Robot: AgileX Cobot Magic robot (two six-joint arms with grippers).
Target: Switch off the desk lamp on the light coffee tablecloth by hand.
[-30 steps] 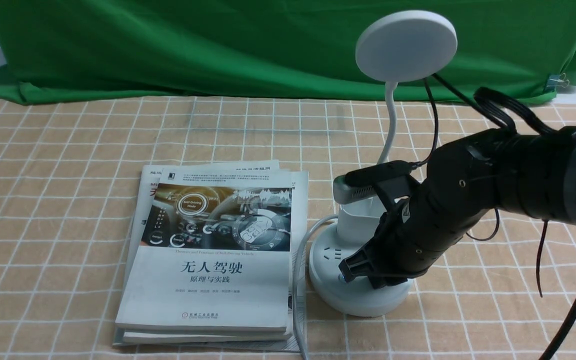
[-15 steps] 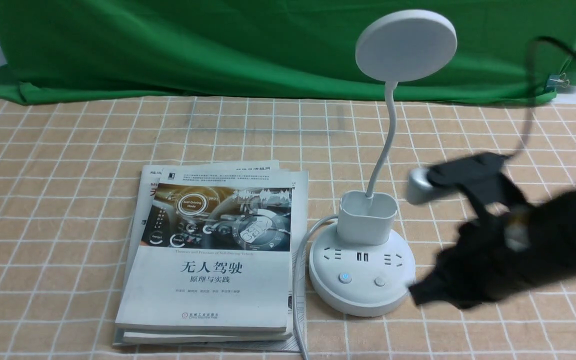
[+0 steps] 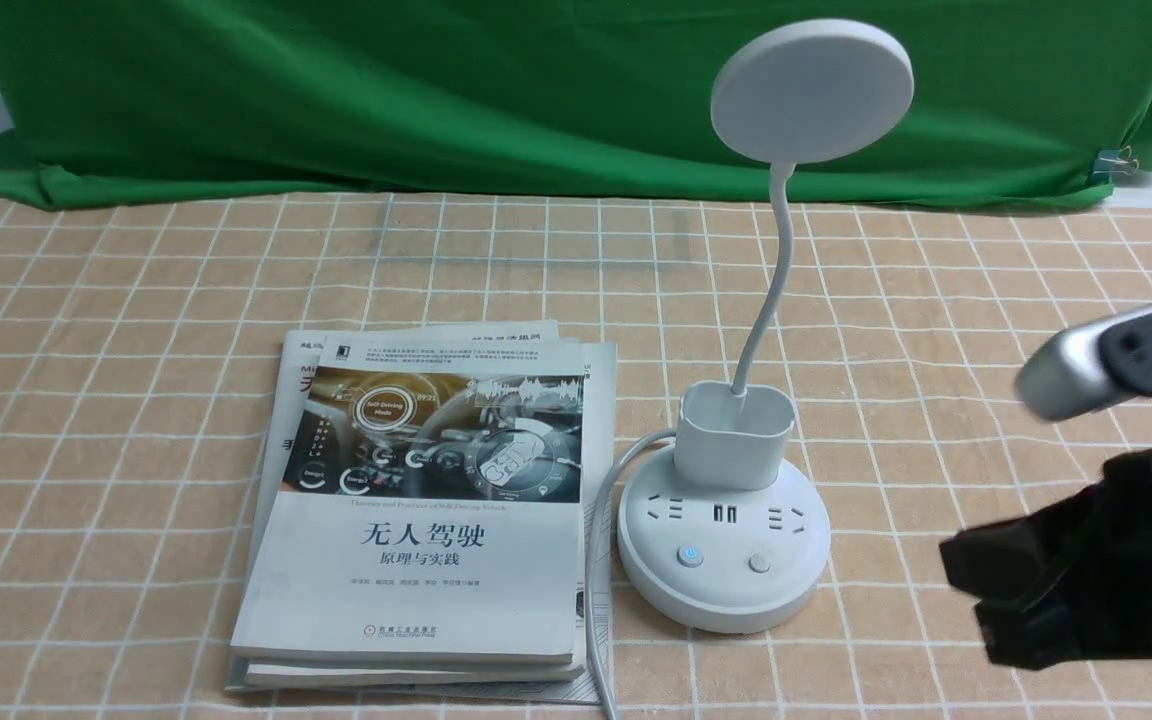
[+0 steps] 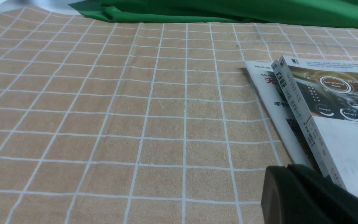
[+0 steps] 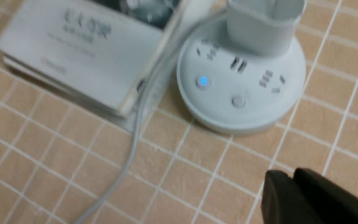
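The lamp (image 3: pixel 721 520) stands upright on the cloth (image 3: pixel 136 300), right of centre. It is white, with a round base (image 3: pixel 726 600) bearing sockets and two buttons, a cup (image 3: pixel 736 445) at the back of the base, and a thin neck (image 3: pixel 779 262) curving up to a flat disc head (image 3: pixel 812 92). The left button (image 3: pixel 690 556) glows blue and the right button (image 3: pixel 759 563) is unlit. The head looks unlit, though that is hard to judge. The cloth is tan with a white grid and lies flat. The hand (image 3: pixel 986 590), black and blurred, hangs over the cloth to the right of the base, apart from it.

Books (image 3: pixel 416 500) close beside desk lamp (image 3: pixel 736 440)
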